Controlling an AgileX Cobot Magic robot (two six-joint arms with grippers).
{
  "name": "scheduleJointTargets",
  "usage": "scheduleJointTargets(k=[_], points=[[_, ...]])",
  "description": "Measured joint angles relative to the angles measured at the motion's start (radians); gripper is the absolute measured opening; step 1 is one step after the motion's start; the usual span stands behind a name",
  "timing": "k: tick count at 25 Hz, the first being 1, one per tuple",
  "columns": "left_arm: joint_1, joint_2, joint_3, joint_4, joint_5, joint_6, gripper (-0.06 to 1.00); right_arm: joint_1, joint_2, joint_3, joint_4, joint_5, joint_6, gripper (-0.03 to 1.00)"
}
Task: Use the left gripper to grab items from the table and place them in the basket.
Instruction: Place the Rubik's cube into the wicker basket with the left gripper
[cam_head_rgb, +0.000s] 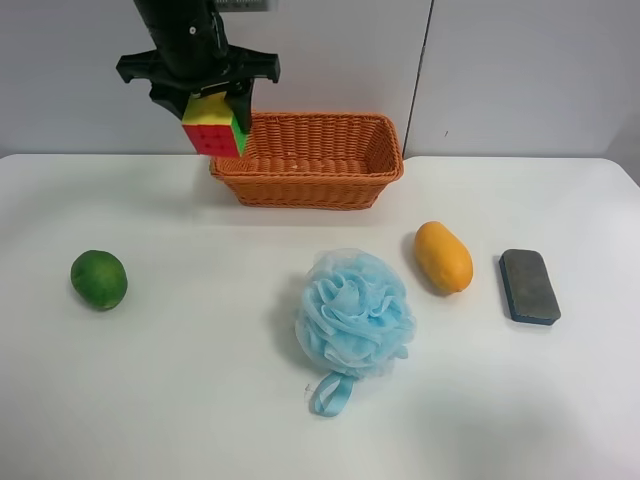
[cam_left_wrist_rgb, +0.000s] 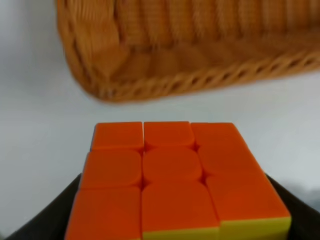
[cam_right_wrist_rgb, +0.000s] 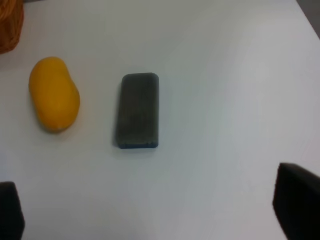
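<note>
Left gripper (cam_head_rgb: 210, 100) is clamped on the puzzle cube (cam_head_rgb: 212, 130), 1 finger on each of 2 opposite faces. The cube is in the air, clear of the table (cam_head_rgb: 180, 400), up near the end of the basket (cam_head_rgb: 320, 185) at the exterior high view's left. The left wrist view confirms this is the left arm: an orange cube face fills the foreground with dark fingers (cam_left_wrist_rgb: 45, 222) on both sides, and the basket's corner is ahead with a strip of white table between. So the cube looks just short of the rim, not over the inside yet.

The lift height is probably there to clear the rolled rim. A grip on flat faces keeps the cube square in the fingers, though tilted, so it should drop clean. The basket inside looks empty from the high view, so this reads as item 1 of 5, in the carry stage.

The other 4 lie on the table, well apart from each other:
- green fruit (cam_head_rgb: 98, 279), alone at the view's left
- bath pouf (cam_head_rgb: 354, 315), in the middle, loop toward the near edge
- mango (cam_head_rgb: 443, 257), just beside the pouf
- sponge (cam_head_rgb: 529, 286), lying flat near the mango

Right gripper (cam_right_wrist_rgb: 155, 215) hangs off to the side, facing the sponge and mango, with its fingers (cam_right_wrist_rgb: 297, 200) spread wide at the frame corners, holding nothing and parked out of the left arm's way.

The next move likely needs a short travel over the rim, then release. The risk is the cube clipping the rim if it is let go early.
</note>
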Motion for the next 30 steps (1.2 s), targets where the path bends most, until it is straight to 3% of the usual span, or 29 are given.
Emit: scheduleJointTargets(k=[6,10,25,27,30], points=[[0.000,0.171,-0.257,-0.012,-0.016,0.034,0.57,0.000,0.000,0.000,0.000,0.000,0.000,0.99],[0.000,0.277,-0.352,-0.036,-0.076,0.068,0.57,0.000,0.000,0.000,0.000,0.000,0.000,0.99],[0.007,0.476,-0.371,-0.079,-0.230,0.119,0.57,0.000,0.000,0.000,0.000,0.000,0.000,0.99],[0.018,0.477,-0.371,-0.113,-0.232,0.128,0.65,0.000,0.000,0.000,0.000,0.000,0.000,0.99],[0.039,0.477,-0.372,-0.154,-0.239,0.163,0.91,0.000,0.000,0.000,0.000,0.000,0.000,0.99]])
